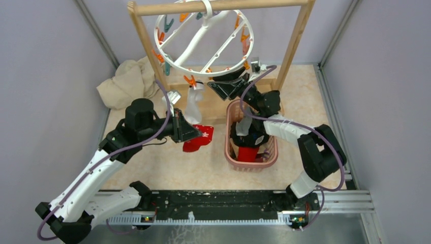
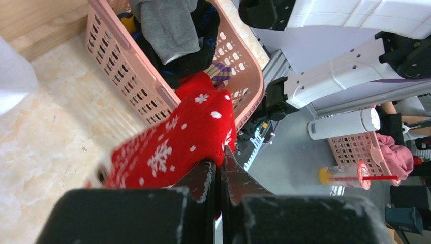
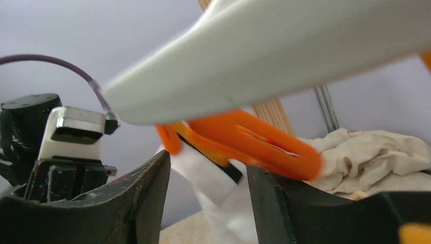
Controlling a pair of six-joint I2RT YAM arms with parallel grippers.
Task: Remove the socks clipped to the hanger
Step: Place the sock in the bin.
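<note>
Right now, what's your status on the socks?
Left hand shut on red sock, short of basket. Right hand open around orange clip; white sock clipped to hanger. Left arm close beside that sock.

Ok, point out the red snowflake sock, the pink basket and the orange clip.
red snowflake sock (image 2: 178, 134), left wrist view, mid fabric
pink basket (image 2: 127, 76), left wrist view, lattice side wall
orange clip (image 3: 264, 140), right wrist view, its long arm

The left gripper (image 2: 219, 170) pinches the edge of a red snowflake sock (image 2: 173, 145), jaws pressed together. The sock's far end is blurred, perhaps hanging free. Behind it, the pink basket (image 2: 119, 66) holds a grey sock (image 2: 167, 25) over darker ones.
</note>
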